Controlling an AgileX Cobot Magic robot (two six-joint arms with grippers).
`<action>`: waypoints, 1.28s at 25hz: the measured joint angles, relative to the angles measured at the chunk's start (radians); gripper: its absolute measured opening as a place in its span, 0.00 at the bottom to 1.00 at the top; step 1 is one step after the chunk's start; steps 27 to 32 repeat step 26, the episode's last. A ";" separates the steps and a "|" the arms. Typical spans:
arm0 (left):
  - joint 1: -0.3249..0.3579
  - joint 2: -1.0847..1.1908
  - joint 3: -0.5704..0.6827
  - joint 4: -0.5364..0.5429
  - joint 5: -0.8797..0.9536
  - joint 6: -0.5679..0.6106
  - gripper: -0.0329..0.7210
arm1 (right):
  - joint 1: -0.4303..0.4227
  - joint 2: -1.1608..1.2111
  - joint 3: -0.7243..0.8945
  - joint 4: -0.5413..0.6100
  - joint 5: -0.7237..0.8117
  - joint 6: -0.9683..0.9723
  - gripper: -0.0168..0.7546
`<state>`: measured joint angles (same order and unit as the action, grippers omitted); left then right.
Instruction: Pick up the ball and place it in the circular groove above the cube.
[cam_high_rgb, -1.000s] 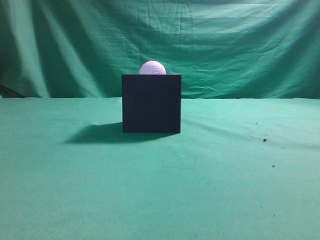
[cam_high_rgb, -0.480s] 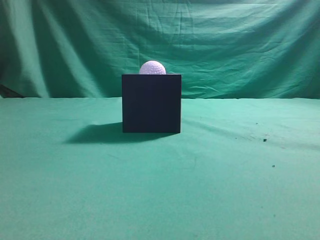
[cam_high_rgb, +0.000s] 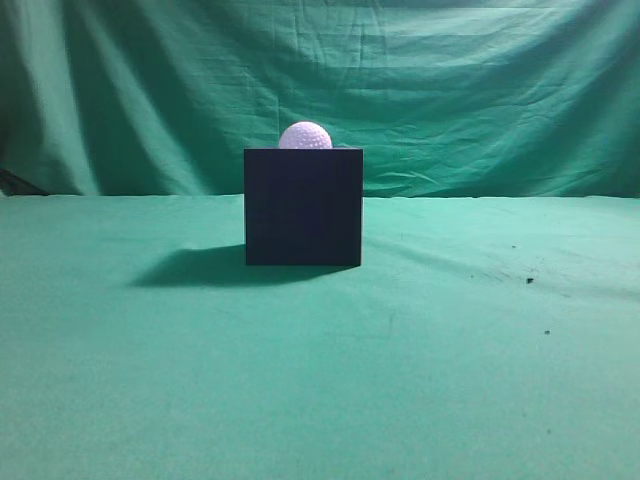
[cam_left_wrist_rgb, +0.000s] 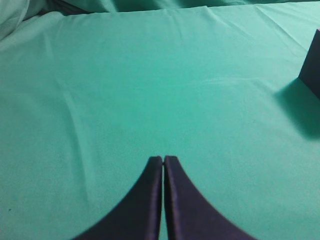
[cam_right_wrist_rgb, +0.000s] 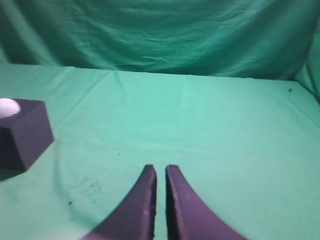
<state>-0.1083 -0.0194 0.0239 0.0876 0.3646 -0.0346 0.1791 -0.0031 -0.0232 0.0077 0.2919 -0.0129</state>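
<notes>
Nothing moved: one ball (cam_high_rgb: 305, 135) atop one cube (cam_high_rgb: 303, 207).

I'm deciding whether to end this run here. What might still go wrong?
The dimpled white ball sits on top of the matte dark cube, so a knock to the cube might roll it out. The left gripper has the cube's corner near its view edge; moving that way risks a bump. The right gripper is clear.

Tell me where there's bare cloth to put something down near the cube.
Open green cloth lies in front of the cube, and to its right up to the backdrop. To its left the cloth is bare too, under the cube's shadow. Only the cube's top is taken, by the ball.
</notes>
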 joint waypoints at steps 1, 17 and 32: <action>0.000 0.000 0.000 0.000 0.000 0.000 0.04 | -0.015 -0.003 0.027 0.007 -0.018 0.000 0.08; 0.000 0.000 0.000 0.000 0.000 0.000 0.04 | -0.060 -0.007 0.051 0.038 0.095 0.014 0.08; 0.000 0.000 0.000 0.000 0.000 0.000 0.04 | -0.060 -0.007 0.051 0.040 0.095 0.014 0.08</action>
